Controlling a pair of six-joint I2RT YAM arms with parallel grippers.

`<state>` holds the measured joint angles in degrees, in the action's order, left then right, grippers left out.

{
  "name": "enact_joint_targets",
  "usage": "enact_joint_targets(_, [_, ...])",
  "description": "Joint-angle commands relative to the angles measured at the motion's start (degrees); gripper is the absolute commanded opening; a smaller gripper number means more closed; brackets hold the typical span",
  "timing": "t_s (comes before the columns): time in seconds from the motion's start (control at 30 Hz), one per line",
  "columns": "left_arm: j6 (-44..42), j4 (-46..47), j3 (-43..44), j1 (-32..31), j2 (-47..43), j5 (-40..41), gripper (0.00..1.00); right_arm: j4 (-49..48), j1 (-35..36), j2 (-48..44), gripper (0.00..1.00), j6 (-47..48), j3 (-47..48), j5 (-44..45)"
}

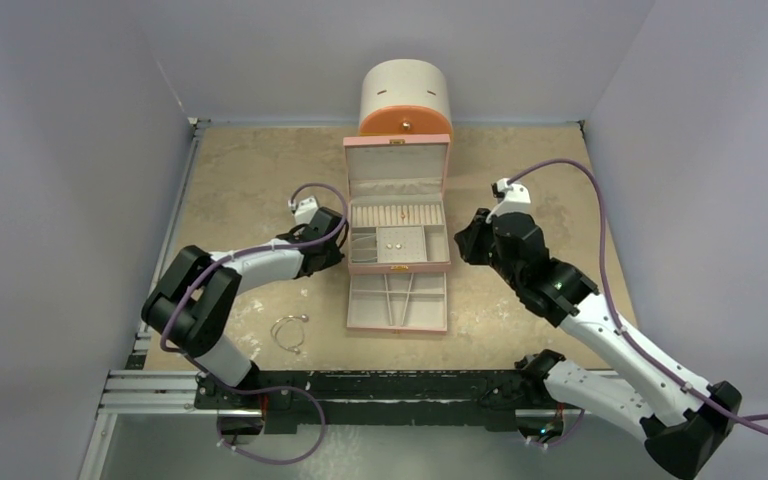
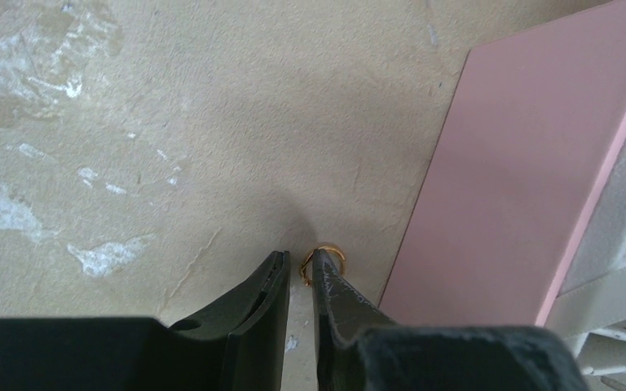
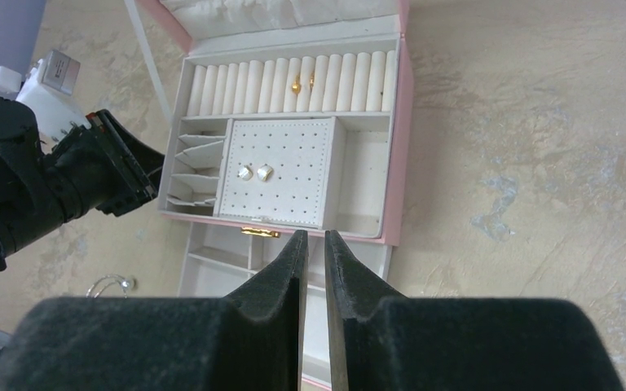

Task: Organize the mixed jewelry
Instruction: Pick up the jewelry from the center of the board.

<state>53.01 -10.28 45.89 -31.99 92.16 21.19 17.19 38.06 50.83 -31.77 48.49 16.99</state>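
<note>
K: Two notes on the left tool. It stands narrow, only a slit showing. The coppery ring lies at its tips on the bench, just left of the pink box. Pinched or merely touched: cannot tell.

M: Judgement: the rim looks caught off-centre. Squeeze gently and lift straight and slow, since a thin hoop may flip out. Keep clear of the box wall.

K: Right tool?

M: Nearly together, nothing in it, hanging just right of the box. Gold rings sit in the ring rolls at the box's back, so aim there. The wire bangle lies near-left of the box, untouched.
</note>
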Motion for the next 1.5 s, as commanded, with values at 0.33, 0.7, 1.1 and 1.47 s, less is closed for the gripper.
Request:
enact_joint_targets(0.33, [-3.51,-4.12,-1.47,-1.44,8.91,-3.26,0.16,-0.35,-0.18,-3.44,0.15,0.03,-1.44,1.26])
enact_joint_targets(0.7, [-4.01,-7.05,-5.09,-1.59,0.80,-0.85,0.15,-0.29,-0.18,-4.05,0.16,-0.16,-1.82,0.97])
enact_joint_targets(1.1, [-5.31,-8.21,-4.78,-1.58,-2.57,-1.92,0.16,0.20,-0.14,-4.66,0.16,-1.03,-1.84,0.67])
enact_joint_targets(1.47, [-6.91,-10.48,-4.67,-4.02,-1.12,-1.71,0.15,1.32,-0.11,-5.39,0.16,-1.50,-1.91,0.27])
